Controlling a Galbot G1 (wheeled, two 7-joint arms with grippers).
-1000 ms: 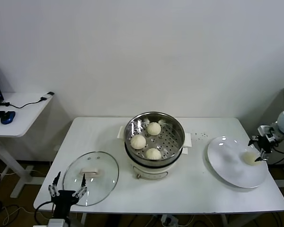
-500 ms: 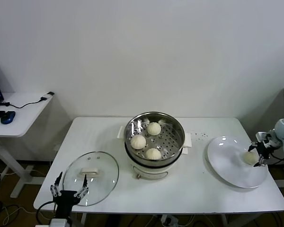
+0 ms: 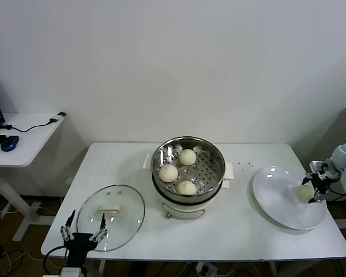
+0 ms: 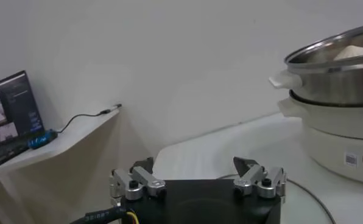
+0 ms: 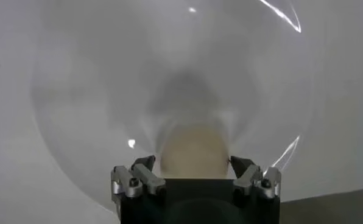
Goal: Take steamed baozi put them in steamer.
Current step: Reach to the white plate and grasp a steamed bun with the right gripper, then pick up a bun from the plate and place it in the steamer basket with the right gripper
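The steamer stands mid-table on its white cooker base, holding three baozi. A fourth baozi lies on the white plate at the right. My right gripper sits low over that plate. In the right wrist view its fingers straddle the baozi closely, and the right gripper is open around it, with the bun nearly filling the gap. My left gripper hangs open off the table's front left edge, its jaws holding nothing.
A round glass lid lies flat at the front left of the table, just beyond the left gripper. The steamer's side shows in the left wrist view. A side desk with a mouse and cable stands to the left.
The right gripper has dropped a little and settled around the baozi on the plate, its fingers drawing slightly inward. The left arm has barely shifted.
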